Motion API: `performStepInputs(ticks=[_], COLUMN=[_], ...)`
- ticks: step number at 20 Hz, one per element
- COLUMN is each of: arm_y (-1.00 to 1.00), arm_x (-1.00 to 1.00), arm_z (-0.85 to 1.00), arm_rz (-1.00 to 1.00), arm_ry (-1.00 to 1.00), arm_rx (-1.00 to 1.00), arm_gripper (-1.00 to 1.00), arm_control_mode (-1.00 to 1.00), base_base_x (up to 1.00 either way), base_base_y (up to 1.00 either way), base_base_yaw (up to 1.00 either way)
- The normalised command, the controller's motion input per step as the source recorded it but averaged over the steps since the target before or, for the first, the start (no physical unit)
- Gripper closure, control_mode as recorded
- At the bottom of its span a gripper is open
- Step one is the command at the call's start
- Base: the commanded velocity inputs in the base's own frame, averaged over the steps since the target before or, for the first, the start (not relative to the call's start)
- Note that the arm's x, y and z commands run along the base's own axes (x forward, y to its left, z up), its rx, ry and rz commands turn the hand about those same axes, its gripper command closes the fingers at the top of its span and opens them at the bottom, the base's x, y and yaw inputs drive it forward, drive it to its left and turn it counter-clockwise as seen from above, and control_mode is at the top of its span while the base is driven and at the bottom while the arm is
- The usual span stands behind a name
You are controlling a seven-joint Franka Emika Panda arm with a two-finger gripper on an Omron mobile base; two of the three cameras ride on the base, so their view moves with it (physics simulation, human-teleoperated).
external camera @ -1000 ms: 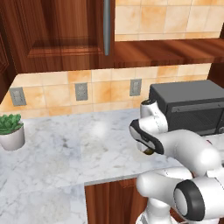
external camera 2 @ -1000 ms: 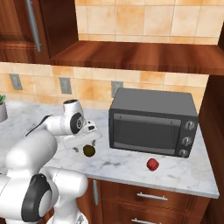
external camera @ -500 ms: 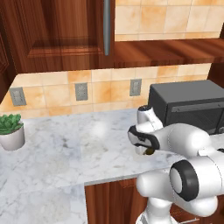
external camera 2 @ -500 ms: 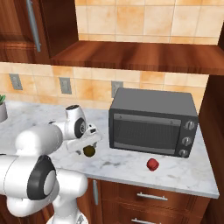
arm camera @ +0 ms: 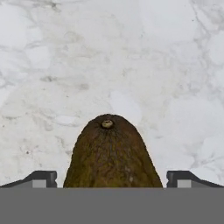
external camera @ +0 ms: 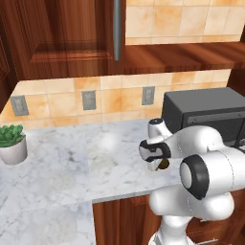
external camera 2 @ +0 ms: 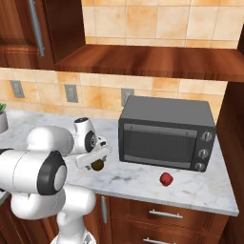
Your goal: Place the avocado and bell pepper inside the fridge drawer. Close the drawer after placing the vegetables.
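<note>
I find the gripper (arm camera: pixel 112 179) lowered over the avocado (arm camera: pixel 112 153) with its jaws spread wide, one dark fingertip (arm camera: pixel 41 178) standing on each side of the fruit and neither seen pressing on it; nothing is grasped. The avocado lies on the marble counter (arm camera: pixel 131 52), stem end pointing away from the hand. From the right base view I see the avocado (external camera 2: pixel 97 165) just under the gripper (external camera 2: pixel 94 159), near the counter's front edge and left of the dark microwave (external camera 2: pixel 167 133); a small red object (external camera 2: pixel 166 178) sits in front of the microwave, well apart from the hand. From the left base view the avocado (external camera: pixel 163 164) shows beside the wrist. Compared with a second ago, the arm's elbow has risen and now shows higher in both base views, while the avocado has stayed in place. A potted plant (external camera: pixel 12 143) stands at the far left.
</note>
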Motion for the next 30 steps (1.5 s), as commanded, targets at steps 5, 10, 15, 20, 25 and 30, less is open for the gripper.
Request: performStepInputs(ticks=[5,10,15,20,25,30], arm_y=[0.0,-0.04,0.0,0.0,0.0,0.25], arm_x=[-0.03,-0.25,-0.69,-0.75,-0.64,-0.3], arm_z=[-0.25,0.54,1.0,1.0,0.96,0.48], arm_rz=[0.05,0.0,-0.01,-0.01,0.0,0.0], arm_ry=[0.03,-0.07,-0.13,-0.09,-0.08,-0.03], arm_rx=[0.0,0.09,0.07,0.03,0.0,-0.06], arm_gripper=[1.0,1.0,1.0,1.0,1.0,1.0], arm_control_mode=[-1.0,-1.0,-1.0,-1.0,-1.0,-1.0], base_base_x=[0.0,0.0,0.0,0.0,0.0,0.0], base_base_y=[0.0,0.0,0.0,0.0,0.0,0.0], base_base_yaw=[0.0,0.0,0.0,0.0,0.0,0.0])
